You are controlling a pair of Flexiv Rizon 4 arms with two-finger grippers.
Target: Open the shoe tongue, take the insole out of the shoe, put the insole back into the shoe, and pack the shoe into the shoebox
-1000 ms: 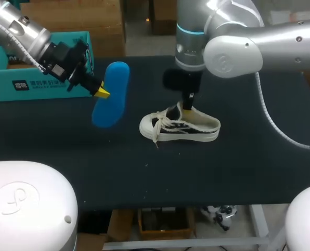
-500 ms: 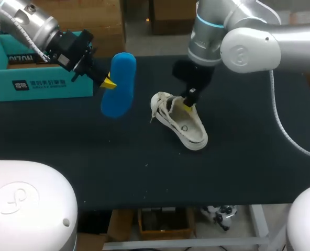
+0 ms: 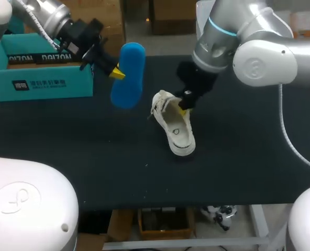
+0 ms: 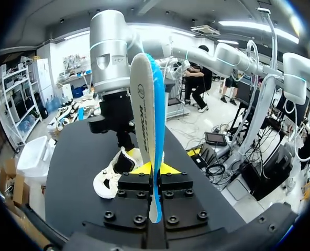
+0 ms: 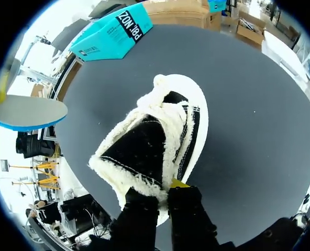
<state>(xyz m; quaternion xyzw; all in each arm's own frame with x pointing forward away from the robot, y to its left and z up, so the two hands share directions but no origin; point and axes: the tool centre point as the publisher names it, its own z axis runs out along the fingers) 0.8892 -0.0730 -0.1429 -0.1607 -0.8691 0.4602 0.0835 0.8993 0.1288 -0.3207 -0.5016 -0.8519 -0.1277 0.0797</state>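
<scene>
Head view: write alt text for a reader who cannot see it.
The left gripper holds a blue insole beside a teal shoebox, over a dark table. The right gripper grips a white shoe near the table's middle.

Blue insole (image 3: 129,76), cream-and-black shoe (image 3: 177,129), teal shoebox (image 3: 40,83), black table (image 3: 249,157)

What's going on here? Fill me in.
The left claw holds the blue insole up in the air beside the teal shoebox. The right claw is shut on the rim of the white shoe, near the middle of the black table. The insole is out of the shoe; nothing is packed yet.
</scene>
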